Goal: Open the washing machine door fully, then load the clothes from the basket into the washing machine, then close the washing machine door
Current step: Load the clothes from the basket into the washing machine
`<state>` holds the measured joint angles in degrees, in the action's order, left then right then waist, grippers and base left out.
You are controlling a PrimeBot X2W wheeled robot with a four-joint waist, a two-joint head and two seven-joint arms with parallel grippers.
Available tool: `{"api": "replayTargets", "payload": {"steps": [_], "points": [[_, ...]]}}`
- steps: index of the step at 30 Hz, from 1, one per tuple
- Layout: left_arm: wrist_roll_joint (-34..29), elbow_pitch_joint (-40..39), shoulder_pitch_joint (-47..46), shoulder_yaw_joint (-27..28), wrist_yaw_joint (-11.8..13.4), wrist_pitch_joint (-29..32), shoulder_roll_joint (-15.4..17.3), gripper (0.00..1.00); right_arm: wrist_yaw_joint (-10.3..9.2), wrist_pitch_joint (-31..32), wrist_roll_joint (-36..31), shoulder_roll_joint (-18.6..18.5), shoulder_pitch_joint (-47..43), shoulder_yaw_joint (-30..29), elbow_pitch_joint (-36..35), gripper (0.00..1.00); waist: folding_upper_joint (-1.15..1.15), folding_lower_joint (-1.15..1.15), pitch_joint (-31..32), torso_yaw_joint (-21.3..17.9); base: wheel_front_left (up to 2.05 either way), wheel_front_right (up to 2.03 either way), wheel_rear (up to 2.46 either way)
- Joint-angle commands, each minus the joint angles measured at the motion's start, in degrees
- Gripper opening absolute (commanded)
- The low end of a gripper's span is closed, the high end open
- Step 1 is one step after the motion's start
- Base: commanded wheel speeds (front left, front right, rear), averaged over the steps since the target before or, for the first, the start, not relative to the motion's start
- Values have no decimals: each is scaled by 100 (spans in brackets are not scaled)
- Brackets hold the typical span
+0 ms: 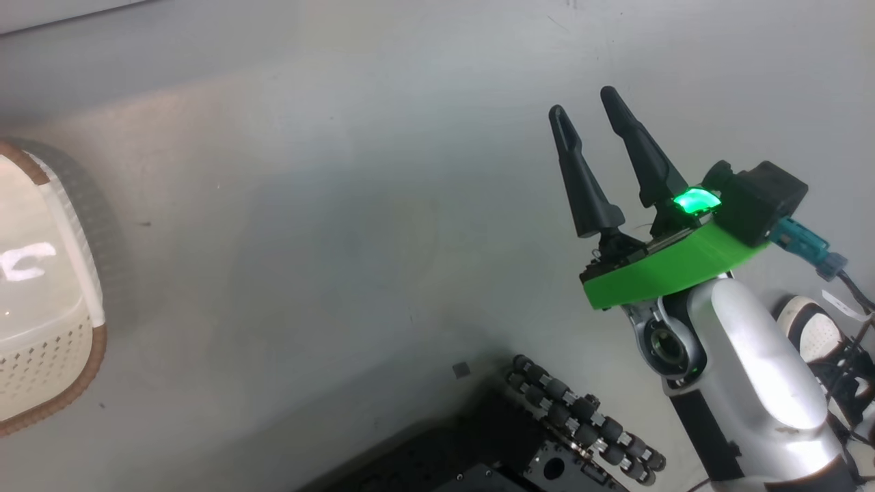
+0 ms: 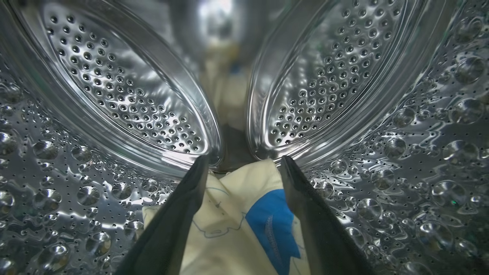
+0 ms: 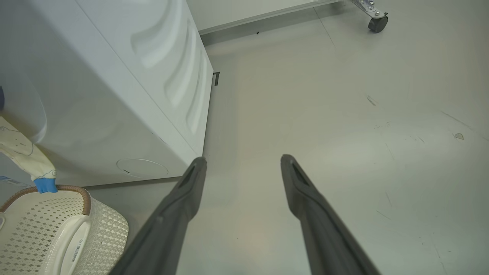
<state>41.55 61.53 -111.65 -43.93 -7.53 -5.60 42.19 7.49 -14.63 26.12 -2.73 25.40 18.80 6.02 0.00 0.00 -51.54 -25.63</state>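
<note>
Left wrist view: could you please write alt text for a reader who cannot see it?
The left claw is open inside the washing machine, with pale yellow clothes bearing a blue patch lying between its two dark fingers. Shiny steel walls with many small holes curve all around.

Basket (image 1: pixel 41 362) cut by left edge in right wrist view; in left wrist view, clothes (image 2: pixel 229 236) partly behind fingers (image 2: pixel 168 233).

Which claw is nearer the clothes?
Left. The left claw is inside the drum, open, clothes between its fingers; right claw hangs outside over the floor beside the washing machine.
</note>
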Motion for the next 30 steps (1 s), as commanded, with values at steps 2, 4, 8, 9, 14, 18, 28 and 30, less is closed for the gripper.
{"api": "replayTargets", "payload": {"steps": [2, 4, 8, 9, 14, 18, 28, 30], "points": [[126, -173, 49, -18, 4, -78, 192, 100, 0, -37, -72, -15, -93, 48, -97, 100, 0, 0, 90, 33, 0, 0, 0], [297, -228, 241, -92, 4, -130, 176, 100, 0, -37, -141, -15, -85, 6, -78, 100, 0, 0, 192, 100, 0, 0, 0], [718, -398, 684, -188, 4, -297, 124, 100, 0, -37, -291, -15, -85, -96, -50, 100, 0, 0, 429, 264, 0, 0, 0], [809, -449, 822, -217, 4, -356, 128, 100, 0, -37, -327, -15, -90, -121, -43, 100, 0, 0, 496, 316, 0, 0, 0], [1314, -719, 1546, -384, 4, -552, 138, 100, 0, -37, -530, -15, -123, -285, 34, 100, 0, 0, 885, 588, 0, 0, 0], [1606, -930, 2089, -499, 4, -685, 127, 100, 0, -37, -630, -15, -160, -393, 86, 100, 0, 0, 1203, 791, 0, 0, 0], [2146, -1380, 3352, -578, 4, -900, 55, 100, 0, -37, -856, -15, -306, -658, 239, 100, 0, 0, 1995, 1207, 0, 0, 0], [2256, -1490, 3619, -510, 4, -922, -5, 100, 0, -37, -904, -15, -370, -742, 275, 100, 0, 0, 2161, 1307, 0, 0, 0]]}}
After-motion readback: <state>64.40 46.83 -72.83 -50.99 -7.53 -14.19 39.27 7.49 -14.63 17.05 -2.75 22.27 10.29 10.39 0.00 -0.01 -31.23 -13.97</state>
